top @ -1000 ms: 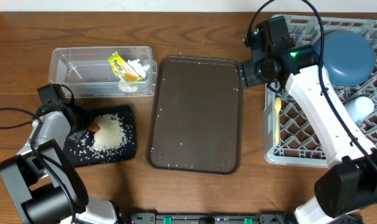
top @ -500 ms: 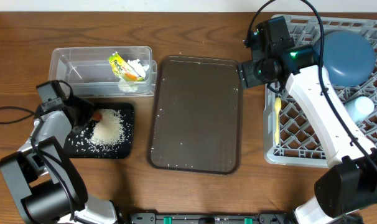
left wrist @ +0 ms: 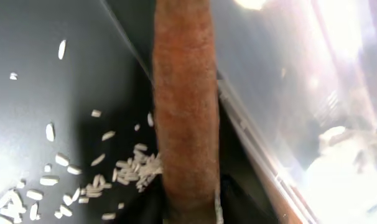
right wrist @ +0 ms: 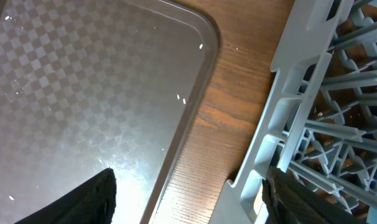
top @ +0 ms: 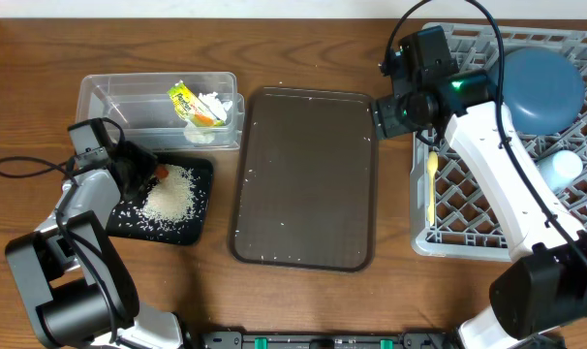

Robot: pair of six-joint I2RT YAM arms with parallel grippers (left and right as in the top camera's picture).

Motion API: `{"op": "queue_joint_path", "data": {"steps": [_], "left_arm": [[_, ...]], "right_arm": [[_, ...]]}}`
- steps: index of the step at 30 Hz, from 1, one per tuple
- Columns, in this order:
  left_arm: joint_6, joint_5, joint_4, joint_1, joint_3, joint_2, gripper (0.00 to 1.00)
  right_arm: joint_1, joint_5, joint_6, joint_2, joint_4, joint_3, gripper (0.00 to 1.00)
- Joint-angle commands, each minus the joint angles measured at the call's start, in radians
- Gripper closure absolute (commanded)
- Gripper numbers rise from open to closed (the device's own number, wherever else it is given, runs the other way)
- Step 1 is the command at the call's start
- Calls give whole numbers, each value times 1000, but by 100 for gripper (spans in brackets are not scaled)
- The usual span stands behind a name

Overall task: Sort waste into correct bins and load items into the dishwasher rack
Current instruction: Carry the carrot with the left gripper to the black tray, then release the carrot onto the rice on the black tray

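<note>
My left gripper (top: 148, 174) is loosening around the small orange carrot (top: 160, 173) and holds it over the far edge of the black tray (top: 199, 221), next to the clear tub (top: 129, 109). In the left wrist view the carrot (left wrist: 185, 106) fills the middle, with rice grains (left wrist: 142, 169) on the tray below. A rice pile (top: 168, 199) lies on the black tray. The yellow-green wrapper (top: 184, 101) and white tissue (top: 212, 99) lie in the tub. My right gripper (top: 392, 113) is open and empty (right wrist: 188, 186) over the gap between the brown tray and the grey rack (top: 468, 199).
The dark brown serving tray (top: 308, 174) lies in the middle with a few stray grains. The rack holds the dark blue plate (top: 540, 85), a pale yellow spoon (top: 431, 179) and a pale cup (top: 565, 167). A cable trails at the left.
My left gripper has moved the carrot low along the edge of the rice pile and to the right, toward the clear tub. The right arm has not moved.
</note>
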Motion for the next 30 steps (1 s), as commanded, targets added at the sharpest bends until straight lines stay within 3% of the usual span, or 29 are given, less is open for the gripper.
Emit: {"op": "queue_joint_path", "data": {"steps": [1, 10, 19, 25, 30], "left_arm": [[52, 11, -30, 1, -7, 10, 57], [106, 11, -97, 2, -4, -58, 24], [182, 12, -188, -30, -3, -311, 22], [374, 11, -265, -190, 9, -364, 15], [411, -70, -422, -309, 66, -350, 15]], "right_arm": [[-9, 10, -16, -13, -1, 14, 25], [-10, 36, -23, -13, -2, 14, 22], [-10, 31, 21, -13, 39, 13, 12], [-10, -106, 57, 4, 184, 13, 3], [-28, -156, 57, 18, 250, 13, 1]]}}
